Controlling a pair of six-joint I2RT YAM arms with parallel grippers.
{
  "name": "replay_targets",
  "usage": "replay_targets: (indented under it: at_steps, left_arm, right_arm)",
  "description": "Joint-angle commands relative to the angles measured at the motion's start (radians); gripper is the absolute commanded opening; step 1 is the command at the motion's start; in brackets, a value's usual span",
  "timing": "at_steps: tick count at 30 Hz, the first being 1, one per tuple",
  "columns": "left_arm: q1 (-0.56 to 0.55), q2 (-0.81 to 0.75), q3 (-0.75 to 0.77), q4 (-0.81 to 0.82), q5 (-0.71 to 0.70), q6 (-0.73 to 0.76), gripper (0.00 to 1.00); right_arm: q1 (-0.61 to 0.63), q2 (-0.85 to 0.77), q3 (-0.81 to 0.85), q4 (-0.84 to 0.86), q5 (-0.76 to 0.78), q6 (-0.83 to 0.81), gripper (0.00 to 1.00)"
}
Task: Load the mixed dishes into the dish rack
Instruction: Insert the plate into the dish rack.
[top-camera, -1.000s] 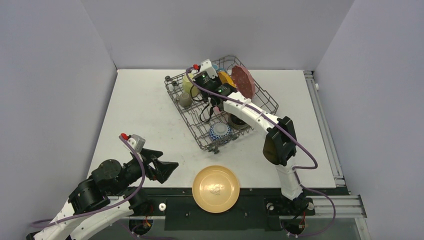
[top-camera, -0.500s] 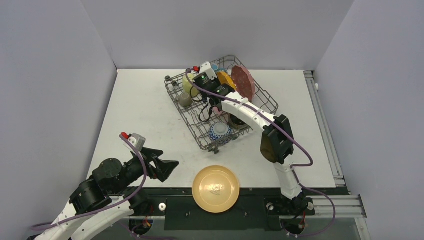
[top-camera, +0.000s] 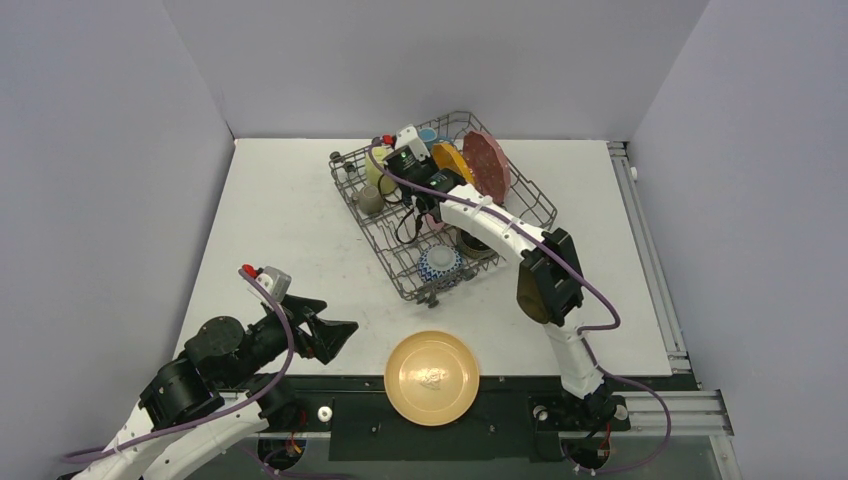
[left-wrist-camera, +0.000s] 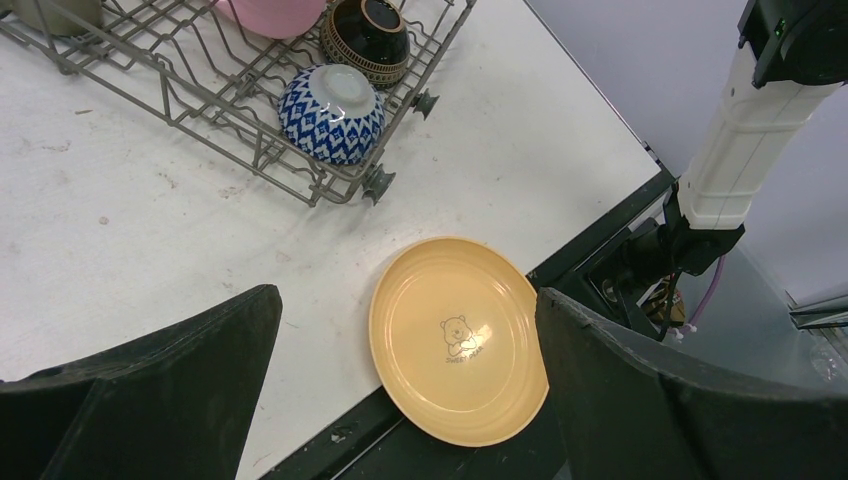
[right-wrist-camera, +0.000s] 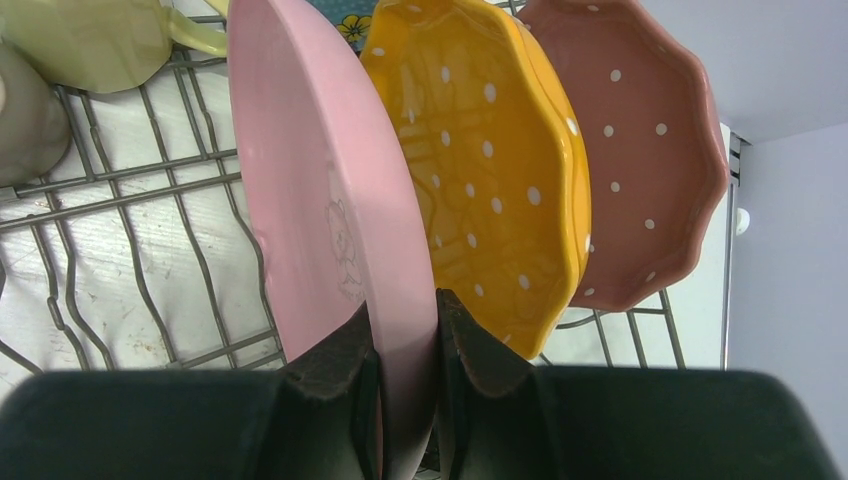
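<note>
one pink plate (right-wrist-camera: 320, 200) stands on edge mid-frame in the rack (top-camera: 392, 255), rim pinched in the narrow right gripper (right-wrist-camera: 400, 315), and let go unseated it could tip onto the orange plate (right-wrist-camera: 490, 170) beside, while the left gripper (left-wrist-camera: 407, 298) gapes, empty.

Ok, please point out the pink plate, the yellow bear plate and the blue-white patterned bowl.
pink plate (right-wrist-camera: 320, 180): right wrist view, its broad pink face.
yellow bear plate (left-wrist-camera: 460, 338): left wrist view, the bear print at centre.
blue-white patterned bowl (left-wrist-camera: 325, 125): left wrist view, its patterned side.

Orange plate (right-wrist-camera: 480, 170) crowds pink plate (right-wrist-camera: 320, 200), seemingly touching.
</note>
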Motion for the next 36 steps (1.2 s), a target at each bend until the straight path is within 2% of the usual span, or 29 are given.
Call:
replay_targets:
  at_steps: [1,9,24,36]
  left_arm:
    - [0.009,0.004,0.001,0.054,0.014,0.022,0.96]
    - [0.015,0.004,0.000,0.055,0.016,0.022,0.96]
    - [0.025,0.003,-0.001,0.056,0.023,0.024,0.96]
    - [0.026,-0.003,-0.001,0.057,0.026,0.024,0.96]
  right_arm:
    - [-0.006,0.029,0.036,0.023,0.013,0.001,0.07]
    - [-0.005,0.040,0.040,0.021,0.017,0.001,0.28]
    - [-0.002,0.006,0.020,0.024,0.008,0.030,0.45]
    - [0.011,-0.131,-0.099,0.112,-0.086,0.073,0.55]
